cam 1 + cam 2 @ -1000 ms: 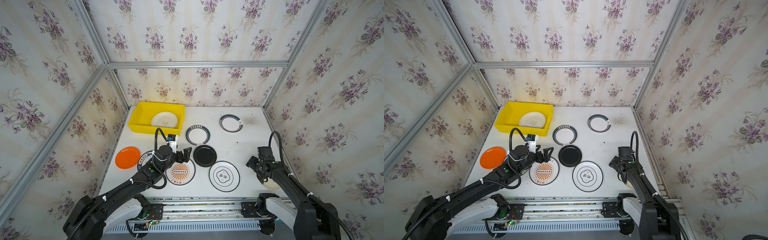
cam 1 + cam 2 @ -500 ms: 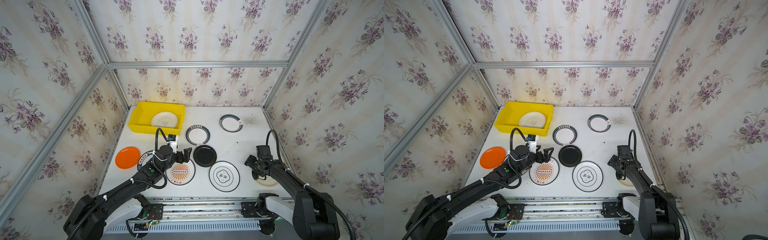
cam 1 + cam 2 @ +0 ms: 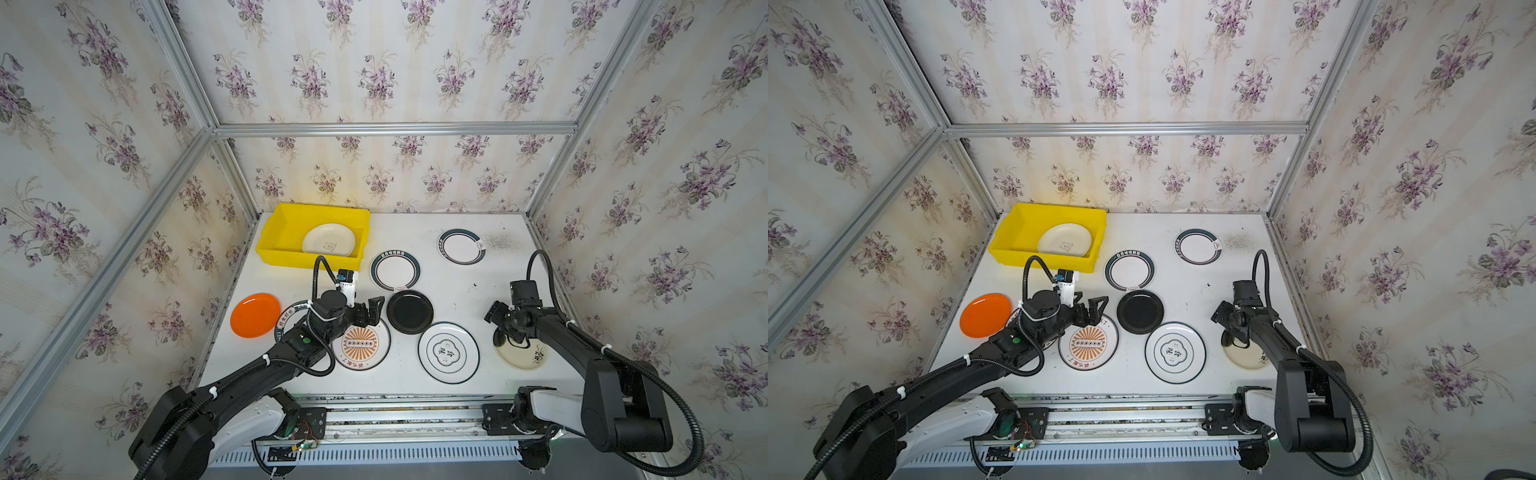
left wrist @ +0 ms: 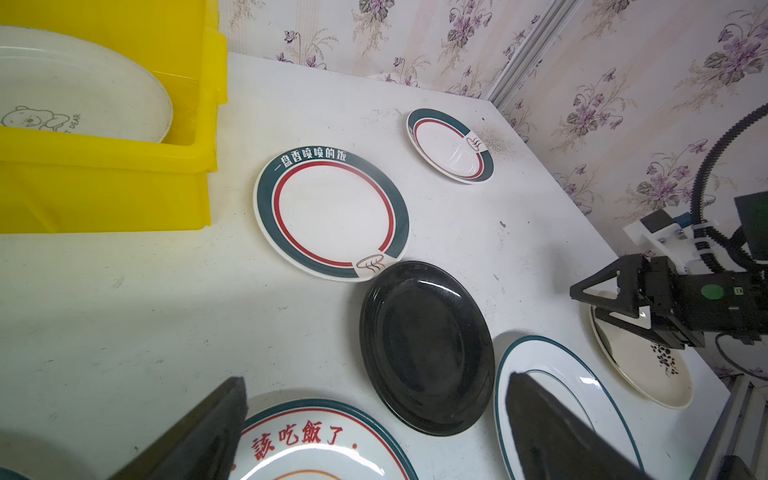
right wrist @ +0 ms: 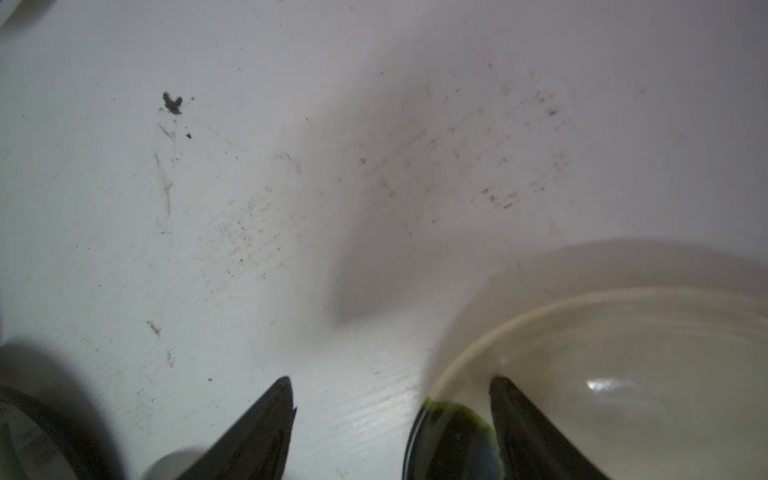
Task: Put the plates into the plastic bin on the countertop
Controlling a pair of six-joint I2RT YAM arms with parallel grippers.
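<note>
The yellow plastic bin [image 3: 282, 232] [image 3: 1017, 232] [image 4: 104, 195] stands at the countertop's [image 3: 490, 286] far left with a cream plate [image 3: 329, 245] [image 3: 1064, 245] [image 4: 75, 95] inside. My left gripper [image 3: 372, 309] [image 3: 1094, 307] [image 4: 376, 378] hangs open and empty over the far rim of the orange-sunburst plate [image 3: 360, 344] [image 4: 316, 440], beside the black plate [image 3: 409, 311] [image 4: 428, 345]. My right gripper [image 3: 494, 316] [image 3: 1219, 311] [image 4: 582, 297] [image 5: 390, 380] is open, its jaws astride the rim of a flower-marked cream plate [image 3: 523, 355] [image 5: 623, 365], holding nothing.
Also on the countertop: two green-rimmed plates [image 3: 395, 271] [image 3: 461, 246], a white clover-marked plate [image 3: 448, 352], an orange plate [image 3: 254, 314], and a lettered plate [image 3: 289, 318] partly under the left arm. Walls close in left, right and far.
The right gripper has edged slightly away from the front edge, and more of the flower-marked cream plate shows. The left arm has not moved.
</note>
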